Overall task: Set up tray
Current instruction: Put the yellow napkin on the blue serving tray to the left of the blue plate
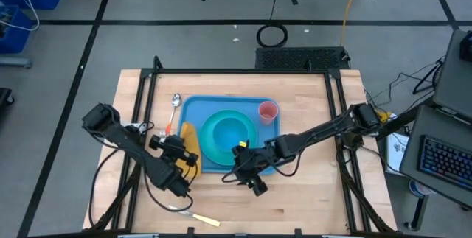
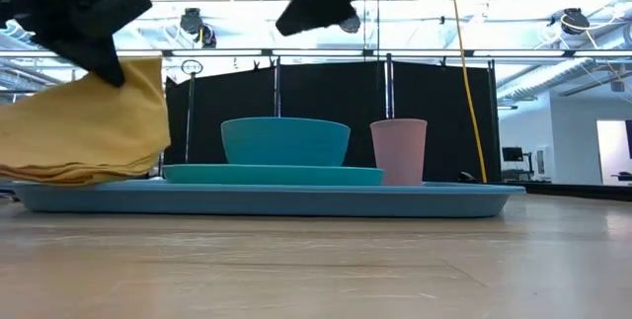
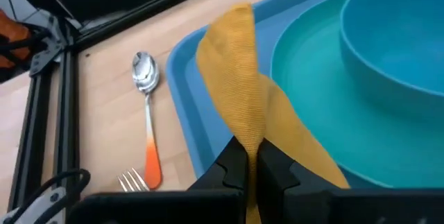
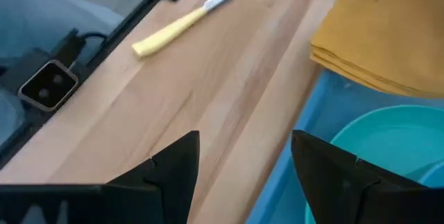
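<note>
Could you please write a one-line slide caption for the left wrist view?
Left tool pinches yellow cloth over the tray rim, spoon alongside.

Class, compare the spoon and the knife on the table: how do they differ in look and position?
The spoon has an orange handle; the knife has a yellow one. The spoon lies beside the tray at its left edge; the knife lies apart from it, near the table's front edge. Both rest flat on bare wood, ungripped.
</note>
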Action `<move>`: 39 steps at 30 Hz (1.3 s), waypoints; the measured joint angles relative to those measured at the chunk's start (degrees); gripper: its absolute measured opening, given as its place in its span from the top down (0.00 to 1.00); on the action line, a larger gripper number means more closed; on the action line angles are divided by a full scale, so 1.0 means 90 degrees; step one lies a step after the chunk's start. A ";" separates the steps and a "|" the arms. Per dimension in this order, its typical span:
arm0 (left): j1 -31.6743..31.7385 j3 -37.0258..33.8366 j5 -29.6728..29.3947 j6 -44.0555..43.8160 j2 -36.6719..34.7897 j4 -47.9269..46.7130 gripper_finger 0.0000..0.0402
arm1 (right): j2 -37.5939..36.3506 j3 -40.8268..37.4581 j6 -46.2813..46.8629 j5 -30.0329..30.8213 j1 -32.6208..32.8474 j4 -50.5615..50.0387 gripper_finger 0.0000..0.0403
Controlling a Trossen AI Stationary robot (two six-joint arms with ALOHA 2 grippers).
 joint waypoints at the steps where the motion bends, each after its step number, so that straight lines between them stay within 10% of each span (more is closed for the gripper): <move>1: 0.0052 -0.0026 0.0038 0.0046 -0.0049 0.0005 0.99 | -0.0076 -0.0132 0.0051 0.0001 -0.0027 0.0097 0.46; 22: 0.1000 -0.1819 -0.0177 0.1649 -0.1389 0.2228 0.99 | -0.2442 -0.3408 0.0535 0.0419 -0.0134 0.3314 0.46; 31: 0.1517 -0.1883 -0.0205 0.3439 -0.1489 0.3387 0.99 | -0.2602 -0.3600 0.0532 0.0475 -0.0125 0.3602 0.46; 39: 0.2015 -0.2760 0.0143 0.3053 -0.1485 0.3674 0.99 | -0.2602 -0.3600 0.0643 0.0476 -0.0124 0.3554 0.46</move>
